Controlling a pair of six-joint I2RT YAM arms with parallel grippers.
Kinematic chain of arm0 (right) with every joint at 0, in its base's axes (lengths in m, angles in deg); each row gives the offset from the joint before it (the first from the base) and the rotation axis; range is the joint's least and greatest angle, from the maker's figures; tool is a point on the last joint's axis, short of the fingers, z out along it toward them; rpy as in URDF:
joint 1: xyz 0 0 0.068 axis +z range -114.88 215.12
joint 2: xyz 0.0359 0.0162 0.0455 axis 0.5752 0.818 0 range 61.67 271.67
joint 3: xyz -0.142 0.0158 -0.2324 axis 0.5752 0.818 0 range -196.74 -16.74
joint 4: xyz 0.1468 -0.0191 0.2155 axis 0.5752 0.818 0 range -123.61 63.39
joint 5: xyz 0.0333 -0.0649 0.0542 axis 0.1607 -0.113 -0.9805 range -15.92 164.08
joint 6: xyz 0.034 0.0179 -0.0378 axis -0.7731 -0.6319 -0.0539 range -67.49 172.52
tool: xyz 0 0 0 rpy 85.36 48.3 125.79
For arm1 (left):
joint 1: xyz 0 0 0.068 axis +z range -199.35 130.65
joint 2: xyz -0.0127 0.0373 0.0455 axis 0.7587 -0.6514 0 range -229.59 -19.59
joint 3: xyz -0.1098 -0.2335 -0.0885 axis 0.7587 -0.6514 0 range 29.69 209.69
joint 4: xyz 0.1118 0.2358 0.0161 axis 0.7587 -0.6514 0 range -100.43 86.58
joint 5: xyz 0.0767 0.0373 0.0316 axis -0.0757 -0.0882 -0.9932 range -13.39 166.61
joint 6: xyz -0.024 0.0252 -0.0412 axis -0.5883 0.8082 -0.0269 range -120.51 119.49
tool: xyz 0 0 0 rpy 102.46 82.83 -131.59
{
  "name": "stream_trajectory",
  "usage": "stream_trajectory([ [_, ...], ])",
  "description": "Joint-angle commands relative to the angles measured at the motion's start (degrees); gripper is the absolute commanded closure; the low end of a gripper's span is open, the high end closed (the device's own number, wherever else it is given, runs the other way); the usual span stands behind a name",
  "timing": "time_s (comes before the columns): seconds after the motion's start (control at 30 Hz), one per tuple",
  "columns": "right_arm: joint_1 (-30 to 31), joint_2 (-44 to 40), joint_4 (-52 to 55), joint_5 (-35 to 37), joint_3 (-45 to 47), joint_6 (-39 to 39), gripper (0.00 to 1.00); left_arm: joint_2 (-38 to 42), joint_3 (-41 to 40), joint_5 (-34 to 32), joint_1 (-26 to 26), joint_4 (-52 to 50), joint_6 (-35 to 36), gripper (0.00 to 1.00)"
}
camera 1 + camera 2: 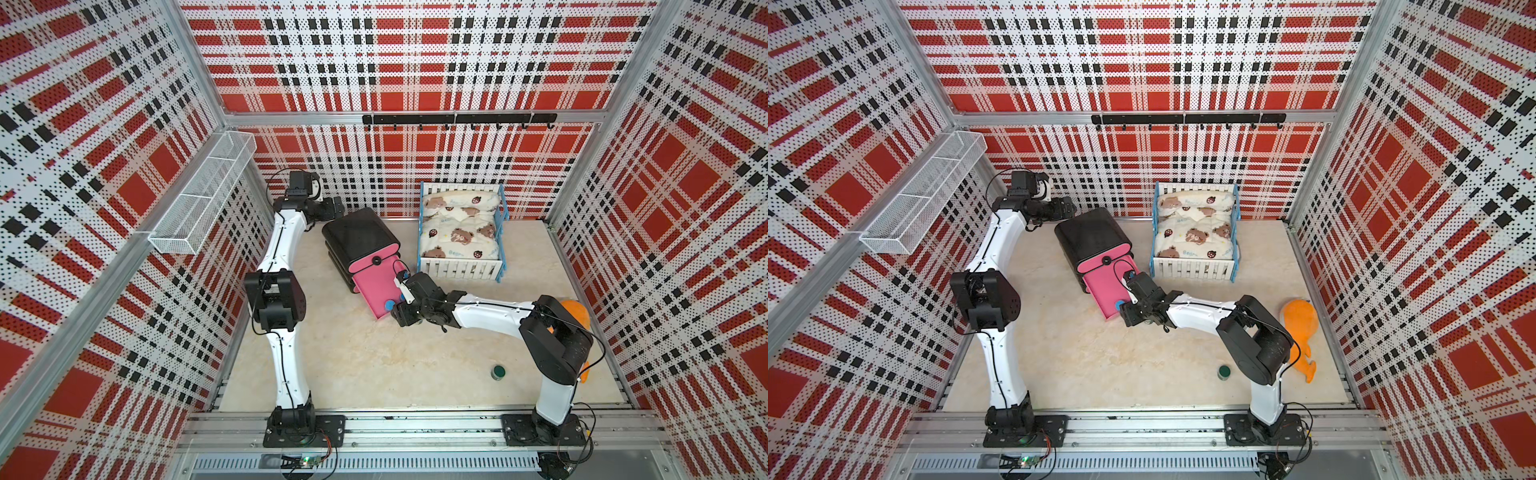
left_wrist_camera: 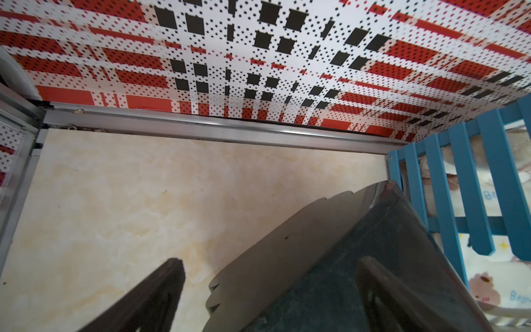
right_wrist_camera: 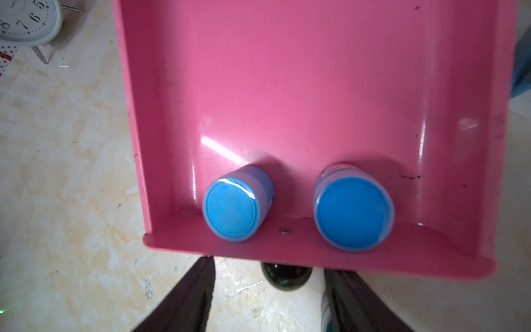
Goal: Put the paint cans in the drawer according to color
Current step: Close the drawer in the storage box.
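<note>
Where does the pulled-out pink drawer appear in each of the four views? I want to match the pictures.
Both top views: the pulled-out drawer is mid-table, sticking out of the black chest toward the near edge.
Left wrist: not in it; only the chest's black shell shows.
Right wrist: it fills most of the picture.
Shared landmark: the blue-lidded paint cans at its front wall; the top views show only one clearly.

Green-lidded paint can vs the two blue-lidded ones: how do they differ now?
Lid: the green-lidded paint can is dark green; the two blue-lidded paint cans are bright blue.
Place: the green one stands on the tabletop; the blue ones sit in the pulled-out pink drawer, at its front wall.
Company: the green one is alone; the blue ones stand side by side, apart.
Shared: small round jars, lids up.
</note>
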Motion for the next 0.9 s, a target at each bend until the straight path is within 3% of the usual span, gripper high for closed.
stream_trajectory([
  [0.0,0.51,1.97,0.01,0.60,-0.23,0.67,0.40,-1.25,1.55,2.48,0.07,0.71,0.85,0.01],
  [0.37,0.51,4.17,-0.32,2.23,-1.27,1.24,0.42,-2.57,1.55,5.00,-0.37,1.07,1.10,0.01],
  [0.87,0.51,3.73,0.54,3.39,-3.92,2.58,0.71,-3.45,0.26,7.37,-0.81,1.15,1.99,0.01],
])
